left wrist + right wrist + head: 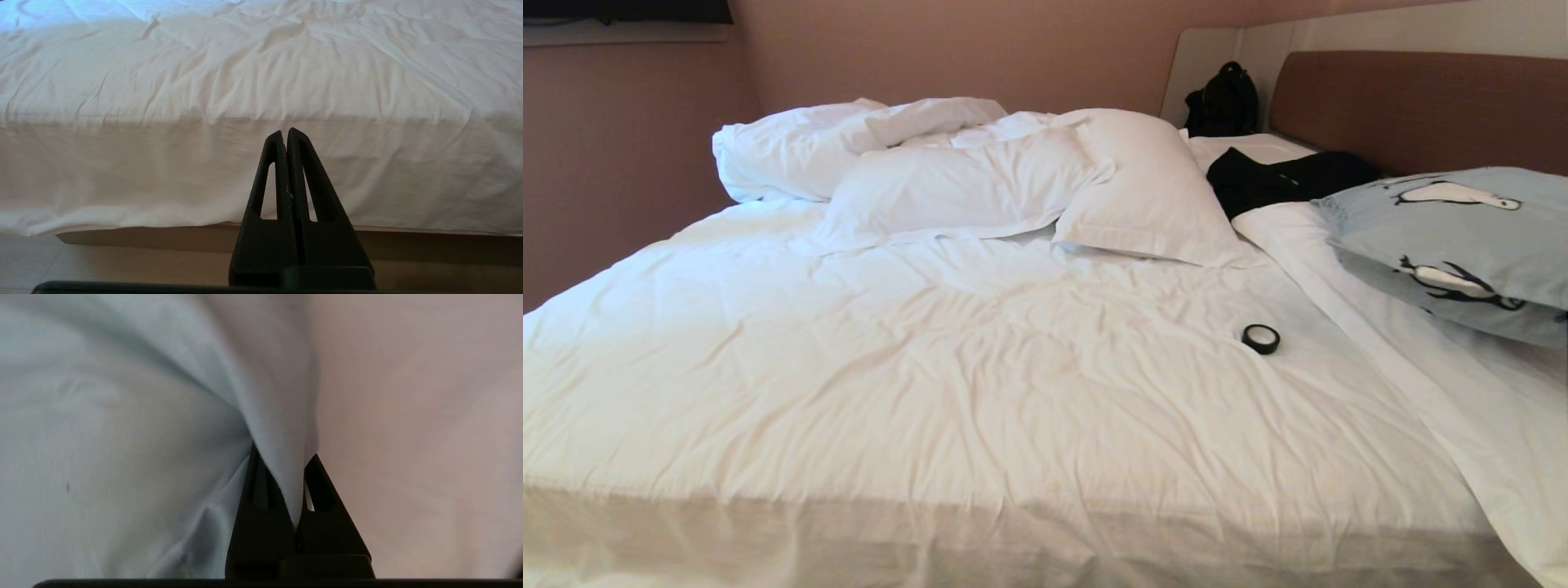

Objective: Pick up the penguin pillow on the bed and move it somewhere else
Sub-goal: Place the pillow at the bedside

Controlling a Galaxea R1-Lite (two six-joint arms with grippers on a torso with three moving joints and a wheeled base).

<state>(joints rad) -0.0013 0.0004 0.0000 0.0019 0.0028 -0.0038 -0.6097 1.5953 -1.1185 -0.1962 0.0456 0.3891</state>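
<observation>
The penguin pillow [1462,245], pale blue-grey with black-and-white penguins, is at the right edge of the head view, raised a little over the bed [980,367] near the brown headboard [1421,106]. Its blue fabric [135,428] fills much of the right wrist view. My right gripper [284,465] is shut on a fold of that pillow's cloth, which is pinched between the black fingers [322,490]. The right arm is outside the head view. My left gripper [285,132] is shut and empty, hanging low in front of the bed's side, level with the mattress edge.
Two plain white pillows [1029,184] and a rumpled duvet [849,139] lie at the far side. A black tape roll [1260,338] sits on the sheet. Dark clothing [1282,180] and a black bag [1221,102] are near the headboard. Tiled floor [102,261] is below the bed.
</observation>
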